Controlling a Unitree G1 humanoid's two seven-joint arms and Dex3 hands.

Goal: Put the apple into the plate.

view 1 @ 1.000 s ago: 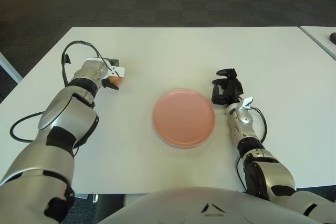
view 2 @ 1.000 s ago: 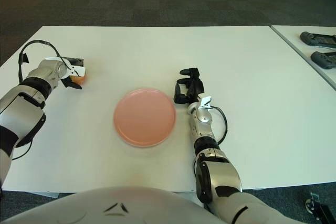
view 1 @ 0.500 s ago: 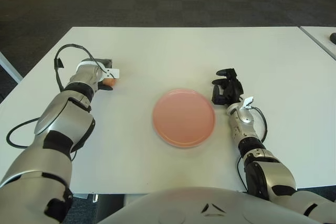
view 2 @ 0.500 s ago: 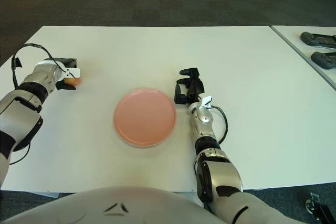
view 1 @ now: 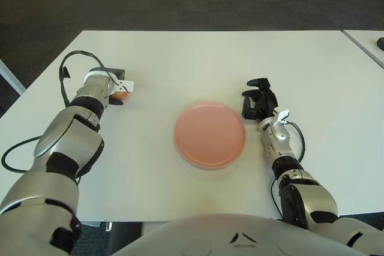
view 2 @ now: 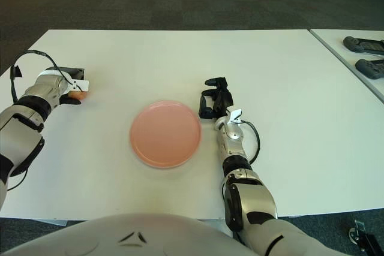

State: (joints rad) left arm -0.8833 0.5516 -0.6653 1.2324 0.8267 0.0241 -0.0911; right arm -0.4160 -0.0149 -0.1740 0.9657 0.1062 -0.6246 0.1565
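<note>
Apple (view 1: pixel 122 95): small, orange-red, mostly hidden, held inside the curled fingers of the left robot hand (view 1: pixel 110 88), far out on the left side of the white desk (view 1: pixel 198 58). Only a sliver of fruit visible at the hand's inner edge, beside a white tag. Whether lifted or touching the desk: cannot tell.

Pink plate (view 1: pixel 210 134): to the right of the left robot hand and nearer the robot's body, well apart from it, bare, flat on the desk.

Right robot hand (view 1: pixel 259 100): idle, just beside the plate's right rim, black fingers curled, holding nothing.

Step in hand, by judgement: grasp secured, carry to the plate not yet done.

For doing it well:
- Keep the fingers closed firmly round the fruit; a round, smooth thing likely to roll if the grip slackens.
- Lift clear of the desk before sweeping right.
- Aim for the plate's middle, not its rim.
- Lower close before releasing, to prevent rolling off.
- Mind the black cable (view 1: pixel 65 71) looping behind the wrist.
</note>
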